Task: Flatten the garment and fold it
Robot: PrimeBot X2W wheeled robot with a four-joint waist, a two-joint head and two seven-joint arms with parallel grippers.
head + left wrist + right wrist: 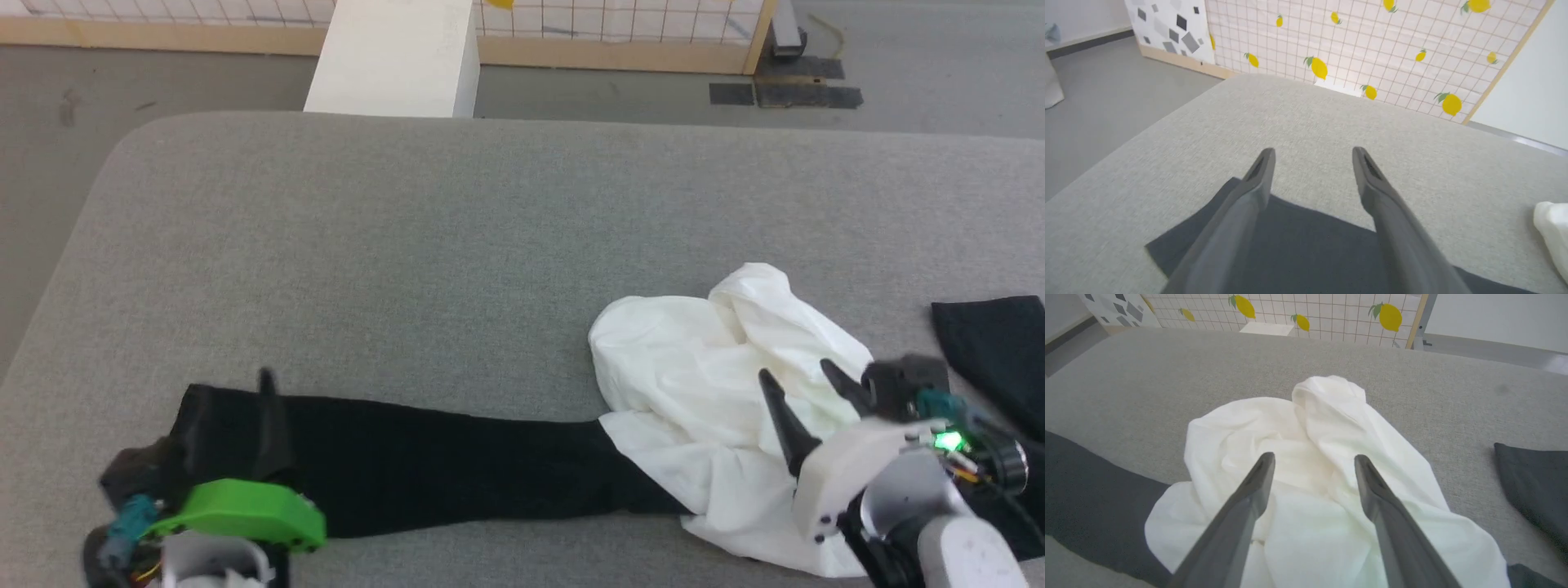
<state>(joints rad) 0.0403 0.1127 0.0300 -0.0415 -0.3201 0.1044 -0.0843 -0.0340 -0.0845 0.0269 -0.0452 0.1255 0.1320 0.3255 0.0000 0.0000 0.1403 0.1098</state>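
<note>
A two-tone garment (678, 359) lies near the front edge of a grey padded tabletop (490, 229). Its white body is a crumpled heap at the right; one black sleeve (449, 461) stretches flat to the left, and another black part (992, 351) lies far right. The left hand (1312, 157) is open above the sleeve's end; the right hand (796, 371) is open above the white heap, gripping nothing. The thin cloth looks light, limp and quick to slump, so a hem or corner of the heap seems the best hold.
</note>
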